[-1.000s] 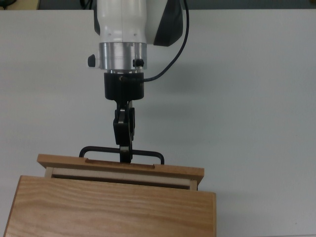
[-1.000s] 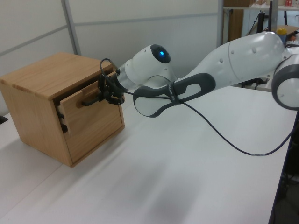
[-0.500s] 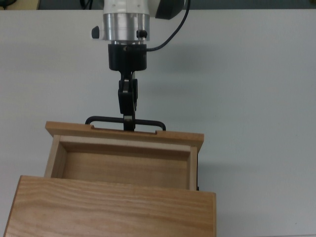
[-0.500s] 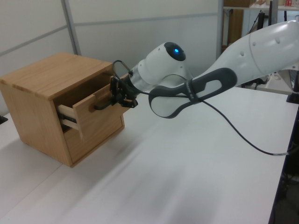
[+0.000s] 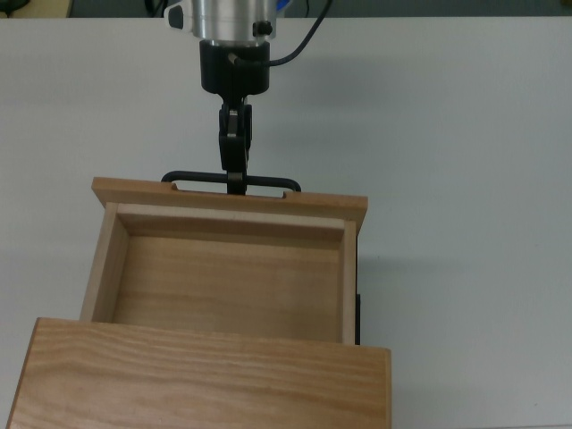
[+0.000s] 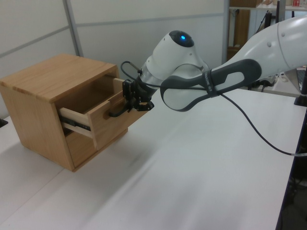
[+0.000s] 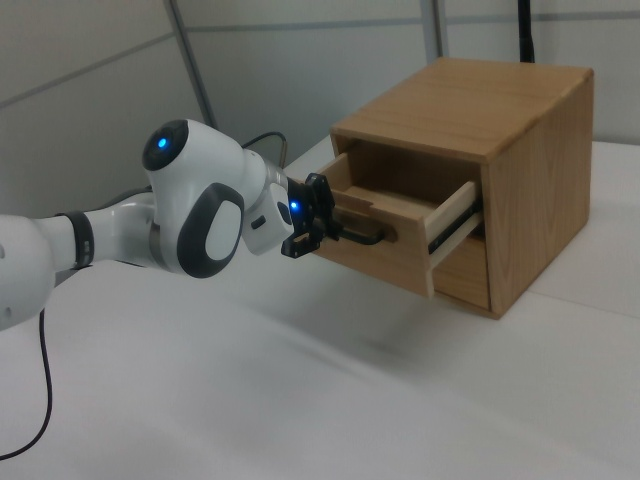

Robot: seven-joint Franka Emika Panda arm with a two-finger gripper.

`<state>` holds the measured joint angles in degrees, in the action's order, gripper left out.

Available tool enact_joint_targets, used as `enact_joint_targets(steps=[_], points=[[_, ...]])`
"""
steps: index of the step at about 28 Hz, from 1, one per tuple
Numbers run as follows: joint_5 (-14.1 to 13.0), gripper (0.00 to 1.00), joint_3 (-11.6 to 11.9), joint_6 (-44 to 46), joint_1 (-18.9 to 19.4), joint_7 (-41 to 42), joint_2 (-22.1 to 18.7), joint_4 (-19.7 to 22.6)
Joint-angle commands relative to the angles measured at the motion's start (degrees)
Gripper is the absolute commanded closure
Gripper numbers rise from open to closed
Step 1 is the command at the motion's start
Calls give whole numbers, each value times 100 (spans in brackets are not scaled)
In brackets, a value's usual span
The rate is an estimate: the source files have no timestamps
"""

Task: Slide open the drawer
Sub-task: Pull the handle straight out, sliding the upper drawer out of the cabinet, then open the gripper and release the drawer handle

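arm (image 6: 201, 81) – stretched level | jaws clamped on handle (image 5: 231, 181) | drawer (image 5: 223, 268) – well out of cabinet (image 6: 38, 96)

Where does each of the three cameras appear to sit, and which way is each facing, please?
Top view: overhead, looking straight down on the open drawer; wrist and claw show.
Left view: beside the table, cabinet at the left view's left; forearm and elbow show.
Right view: opposite side, cabinet at the right view's right; arm enters from the right view's left.
All share the claw on the handle.
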<state>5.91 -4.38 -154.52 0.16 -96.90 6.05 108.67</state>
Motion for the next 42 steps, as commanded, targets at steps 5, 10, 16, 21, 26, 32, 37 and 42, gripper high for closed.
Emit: enact_joint_targets(steps=[5,10,16,21,26,32,37,42], points=[[7,100,69,976,-16,58,-411,304],[15,100,78,1353,-16,58,-526,286],[24,100,69,1863,-8,58,-649,268],[24,100,52,2320,28,49,-781,260],[24,100,25,2900,36,22,-912,172],[7,100,25,3647,177,-4,-1053,14],[7,100,25,3780,238,-30,-1088,5],[7,93,25,3745,247,31,-1036,-127]])
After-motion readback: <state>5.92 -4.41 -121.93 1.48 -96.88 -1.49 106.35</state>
